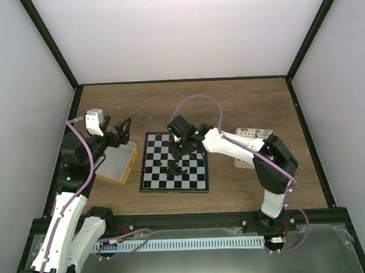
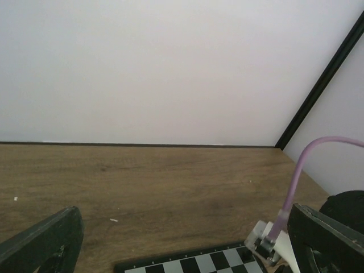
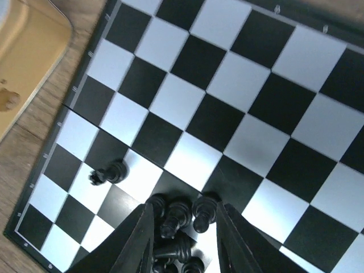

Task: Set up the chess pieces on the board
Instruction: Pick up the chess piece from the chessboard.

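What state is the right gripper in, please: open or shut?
Open: the right gripper shows its fingers apart in the right wrist view, with a cluster of chess pieces between them on the board.

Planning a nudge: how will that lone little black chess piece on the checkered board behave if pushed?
The lone black chess piece seems to stand upright, so a push would probably slide or tip it. Tiny and likely light, it may skid on the flat black-and-white chessboard.

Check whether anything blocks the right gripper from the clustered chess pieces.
Nothing visible does. The right gripper is open directly over the chess pieces huddled on the board; only neighbouring pieces crowd one another.
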Controlling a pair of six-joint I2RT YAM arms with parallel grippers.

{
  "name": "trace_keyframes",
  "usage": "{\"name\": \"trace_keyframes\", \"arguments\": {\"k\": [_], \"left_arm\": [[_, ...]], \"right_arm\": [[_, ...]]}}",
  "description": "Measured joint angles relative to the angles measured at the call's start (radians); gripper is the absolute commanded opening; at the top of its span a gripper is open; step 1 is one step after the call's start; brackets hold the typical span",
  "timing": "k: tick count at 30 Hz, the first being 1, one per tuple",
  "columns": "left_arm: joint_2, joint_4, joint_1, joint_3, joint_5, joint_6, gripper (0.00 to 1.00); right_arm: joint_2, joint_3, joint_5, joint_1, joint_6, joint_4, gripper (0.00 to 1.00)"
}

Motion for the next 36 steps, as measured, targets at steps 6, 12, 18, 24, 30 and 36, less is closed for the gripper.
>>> {"name": "trace_keyframes", "arguments": {"k": [6, 12, 18, 24, 30, 36], "left_arm": [[-0.001, 0.014, 0.000, -0.003, 0.000, 0.007, 1.00], [-0.009, 0.015, 0.000, -0.005, 0.017, 0.018, 1.00], [-0.014, 0.015, 0.000, -0.009, 0.023, 0.027, 1.00], [-0.015, 0.015, 0.000, -0.009, 0.022, 0.029, 1.00], [-0.017, 0.015, 0.000, -0.009, 0.018, 0.029, 1.00], [-0.031, 0.014, 0.000, -0.009, -0.018, 0.029, 1.00]], "right_arm": [[0.041, 0.000, -0.005, 0.003, 0.015, -0.048, 0.24], [0.077, 0.002, -0.010, 0.003, 0.017, -0.061, 0.24], [0.108, 0.002, -0.017, 0.003, 0.018, -0.064, 0.13], [0.109, 0.004, -0.004, 0.003, 0.024, -0.061, 0.07], [0.109, 0.036, 0.063, 0.003, 0.032, -0.062, 0.07], [0.167, 0.199, 0.104, 0.003, 0.019, -0.054, 0.07]]}}
